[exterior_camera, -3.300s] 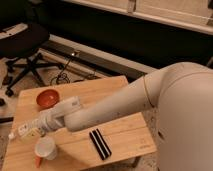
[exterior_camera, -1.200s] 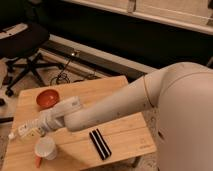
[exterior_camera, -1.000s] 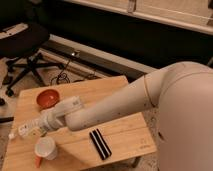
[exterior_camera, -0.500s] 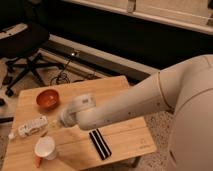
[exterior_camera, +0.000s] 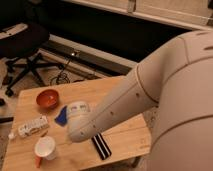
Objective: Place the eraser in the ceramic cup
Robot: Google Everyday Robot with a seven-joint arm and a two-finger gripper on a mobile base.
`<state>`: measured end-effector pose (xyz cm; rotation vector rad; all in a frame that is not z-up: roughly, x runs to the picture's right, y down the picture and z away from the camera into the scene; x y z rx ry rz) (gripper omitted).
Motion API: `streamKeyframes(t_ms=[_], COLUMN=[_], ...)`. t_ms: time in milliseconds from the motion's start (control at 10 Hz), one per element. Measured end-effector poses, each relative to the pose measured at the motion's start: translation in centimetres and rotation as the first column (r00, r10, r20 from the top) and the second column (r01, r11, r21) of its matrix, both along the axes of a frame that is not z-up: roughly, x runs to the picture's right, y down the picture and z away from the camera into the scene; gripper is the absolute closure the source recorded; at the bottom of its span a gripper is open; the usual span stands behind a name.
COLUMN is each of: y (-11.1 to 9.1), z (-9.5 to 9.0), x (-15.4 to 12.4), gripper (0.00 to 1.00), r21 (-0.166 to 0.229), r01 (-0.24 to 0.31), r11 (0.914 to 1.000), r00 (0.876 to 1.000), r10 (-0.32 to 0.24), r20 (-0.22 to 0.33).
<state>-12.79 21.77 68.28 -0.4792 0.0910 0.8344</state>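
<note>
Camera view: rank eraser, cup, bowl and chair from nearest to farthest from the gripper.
1. Eraser, near edge, and cup, near corner: too close to call; the gripper hangs between them.
2. Bowl, far corner.
3. Chair, farthest back.

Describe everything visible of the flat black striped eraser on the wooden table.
The flat black rectangular eraser has pale lengthwise stripes. It lies flat on the light wooden table near the front edge, slanting from upper left to lower right. Its far end is covered by the tip of the robot's white arm; contact cannot be told. The gripper is that tip. The small white ceramic cup stands apart to the left.
</note>
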Motion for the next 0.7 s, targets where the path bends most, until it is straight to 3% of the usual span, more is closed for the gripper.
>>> streamKeyframes(t_ms=[200, 400, 600, 700], y=[1.3, 1.3, -0.3, -1.7], z=[-2.1, -4.7, -6.4, -6.6], x=[0.4, 0.2, -0.9, -1.5], gripper=[0.2, 0.2, 0.2, 0.2], r21=[-0.081, -0.156, -0.189, -0.184], r01=[0.05, 0.081, 0.086, 0.078], r11=[0.9954, 0.9844, 0.9781, 0.9798], r00=[0.993, 0.977, 0.968, 0.968], r10=[-0.059, -0.11, -0.128, -0.119], r20=[-0.106, -0.185, -0.218, -0.222])
